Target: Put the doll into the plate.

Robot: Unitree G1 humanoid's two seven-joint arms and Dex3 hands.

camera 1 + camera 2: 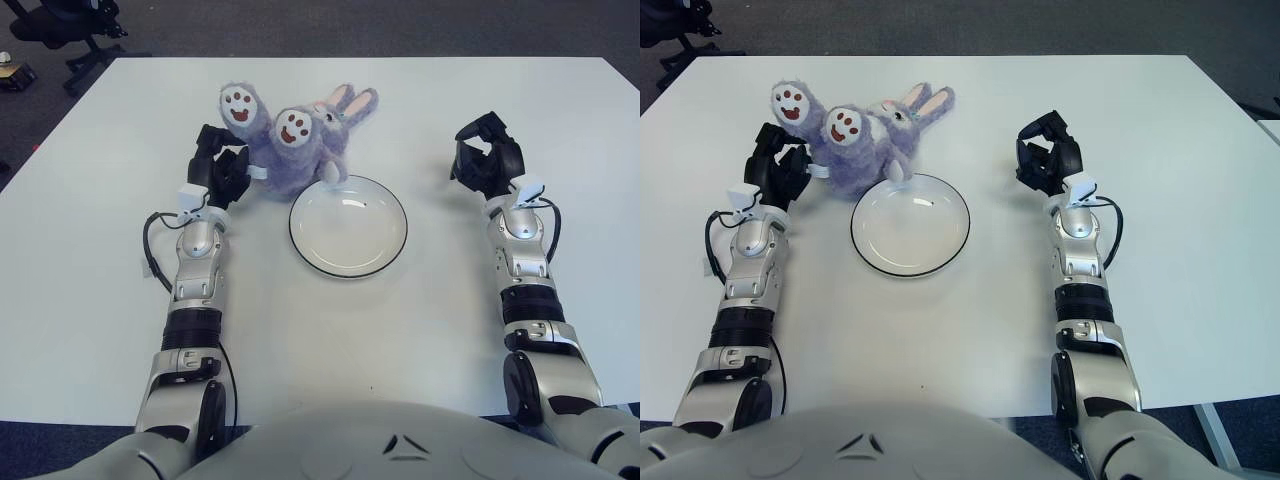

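A purple plush rabbit doll [290,145] lies on the white table just behind the plate, its two white-soled feet raised toward me and its ears pointing to the far right. The white plate with a dark rim [350,240] stands empty at the table's middle, its far edge touching the doll. My left hand [222,165] is right beside the doll's left side, fingers partly spread and against its fur, not closed around it. My right hand [485,150] shows to the right of the plate, fingers loosely curled and holding nothing.
The white table [330,330] reaches far to both sides. A black office chair [60,25] stands on the dark carpet beyond the table's far left corner, with a small object [12,72] on the floor near it.
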